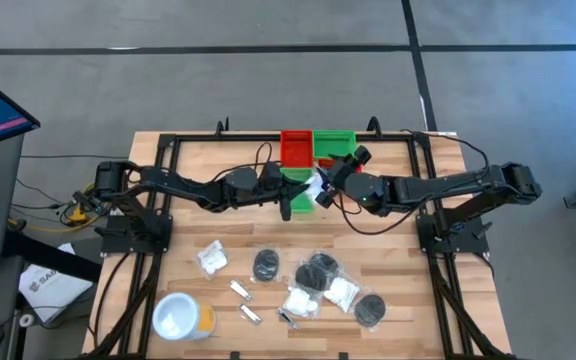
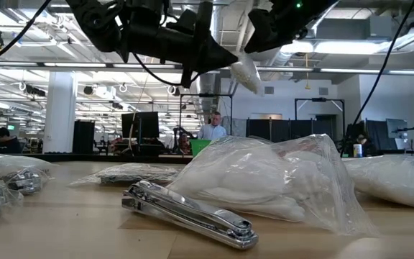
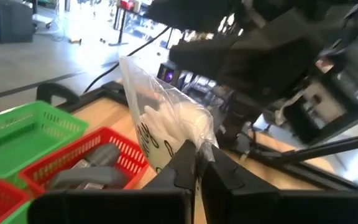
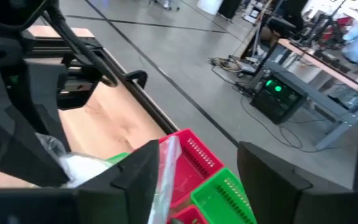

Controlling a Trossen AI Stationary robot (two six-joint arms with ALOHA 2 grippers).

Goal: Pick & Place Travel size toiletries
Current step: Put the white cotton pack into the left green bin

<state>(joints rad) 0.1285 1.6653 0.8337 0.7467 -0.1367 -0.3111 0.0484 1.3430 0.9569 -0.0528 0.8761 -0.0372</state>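
Observation:
A white plastic-wrapped packet (image 3: 169,118) is up in the air between my two arms, above the bins at the far middle of the table; it also shows in the high view (image 1: 315,187) and the low view (image 2: 246,72). My left gripper (image 3: 196,167) is shut on it. My right gripper (image 4: 197,180) stands open right beside it, with the packet's clear wrap (image 4: 166,171) close to one finger. More toiletries lie on the near half of the table: white packets (image 1: 212,259), black discs (image 1: 267,265) and silver nail clippers (image 1: 240,290). My left gripper pinches the packet's clear wrap at one edge (image 3: 199,144) between its two shut fingers. The fingers reach out level, and the packet stands up past their tips, tilted and lifted clear of the table and bins. Whether my open right gripper touches the wrap cannot be told.
A red bin (image 1: 295,148) and a green bin (image 1: 334,143) stand at the far middle, another green bin (image 1: 299,196) below the grippers. A white tub with an orange side (image 1: 178,317) stands near left. A black frame (image 1: 168,150) rims the table.

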